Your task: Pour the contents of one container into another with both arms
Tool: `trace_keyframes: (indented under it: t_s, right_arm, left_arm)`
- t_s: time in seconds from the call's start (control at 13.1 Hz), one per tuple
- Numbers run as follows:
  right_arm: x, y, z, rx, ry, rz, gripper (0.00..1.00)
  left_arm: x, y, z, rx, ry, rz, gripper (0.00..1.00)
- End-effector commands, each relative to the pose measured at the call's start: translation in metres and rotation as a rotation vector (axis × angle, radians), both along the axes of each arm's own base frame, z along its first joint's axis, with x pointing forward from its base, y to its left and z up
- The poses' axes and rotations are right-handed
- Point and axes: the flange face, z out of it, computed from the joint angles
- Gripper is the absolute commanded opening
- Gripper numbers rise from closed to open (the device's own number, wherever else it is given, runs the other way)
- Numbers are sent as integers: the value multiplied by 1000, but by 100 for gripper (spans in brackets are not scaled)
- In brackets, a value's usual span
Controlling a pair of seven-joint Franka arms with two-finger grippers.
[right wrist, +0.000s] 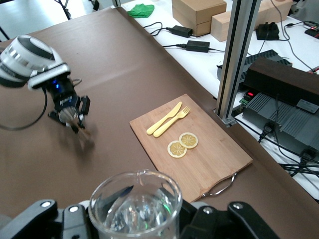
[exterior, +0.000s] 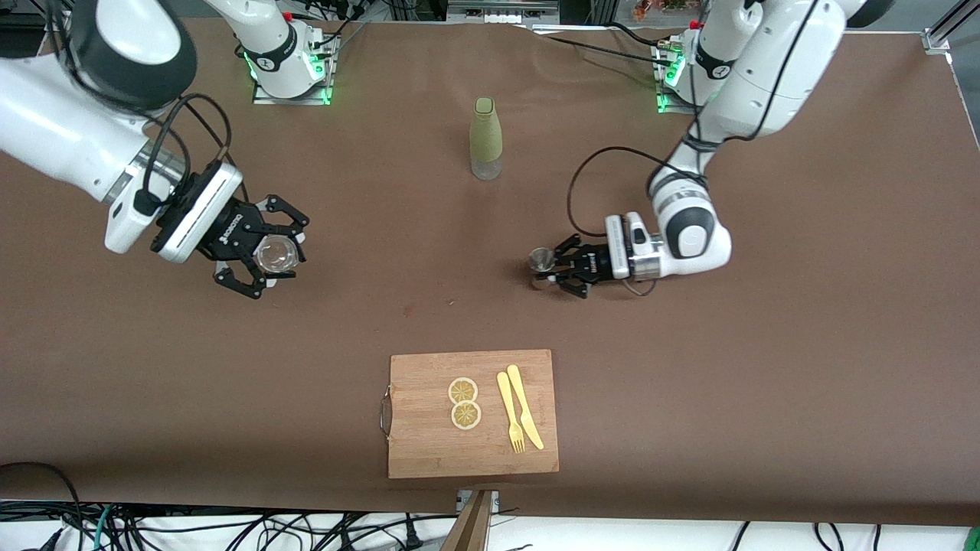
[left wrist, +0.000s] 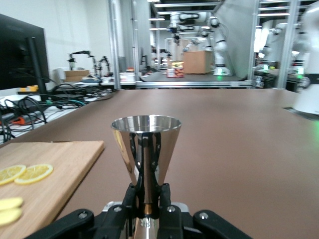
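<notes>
My right gripper (exterior: pixel 264 259) is up over the table toward the right arm's end, shut on a clear glass beaker (exterior: pixel 276 255). In the right wrist view the beaker (right wrist: pixel 135 204) fills the foreground between the fingers of the right gripper (right wrist: pixel 135 221). My left gripper (exterior: pixel 548 269) lies low and level near the middle of the table, shut on the waist of a small steel jigger (exterior: pixel 542 260). The jigger (left wrist: pixel 146 144) stands upright in the left gripper (left wrist: pixel 147 199). Whether it touches the table I cannot tell. The right wrist view also shows the jigger (right wrist: pixel 70 117).
A tall green bottle (exterior: pixel 486 138) stands near the arms' bases. A wooden cutting board (exterior: pixel 429 451) lies at the table's front edge with two lemon slices (exterior: pixel 464 402), a yellow knife (exterior: pixel 525 405) and a yellow fork (exterior: pixel 510 413).
</notes>
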Motion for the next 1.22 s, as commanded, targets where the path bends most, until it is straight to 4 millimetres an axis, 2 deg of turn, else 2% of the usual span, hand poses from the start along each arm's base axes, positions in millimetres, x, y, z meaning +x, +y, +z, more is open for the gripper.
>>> trace_keyframes:
  t_s: [0.0, 0.23, 0.38, 0.46, 0.61, 0.92, 1.15]
  right_arm:
    - [16, -19, -28, 45, -4, 69, 28]
    - [26, -49, -83, 45, 0, 151, 28]
    - [29, -63, -119, 52, -22, 200, 28]
    - [30, -71, -139, 61, -30, 216, 28]
    - [25, -82, -172, 80, -49, 242, 28]
    - [14, -89, -245, 144, -90, 277, 28]
    - [-1, -102, -301, 179, -123, 289, 28]
  left_arm:
    - [-4, 81, 13, 4, -26, -79, 0]
    - [-8, 173, 13, 41, -15, -146, 0]
    - [-18, 225, 17, 43, -8, -181, 0]
    - [-22, 245, 20, 35, -19, -186, 0]
    - [-32, 281, 20, 27, -37, -195, 0]
    - [-58, 343, 17, 19, -68, -204, 0]
    - [-52, 364, 4, -1, -151, -232, 0]
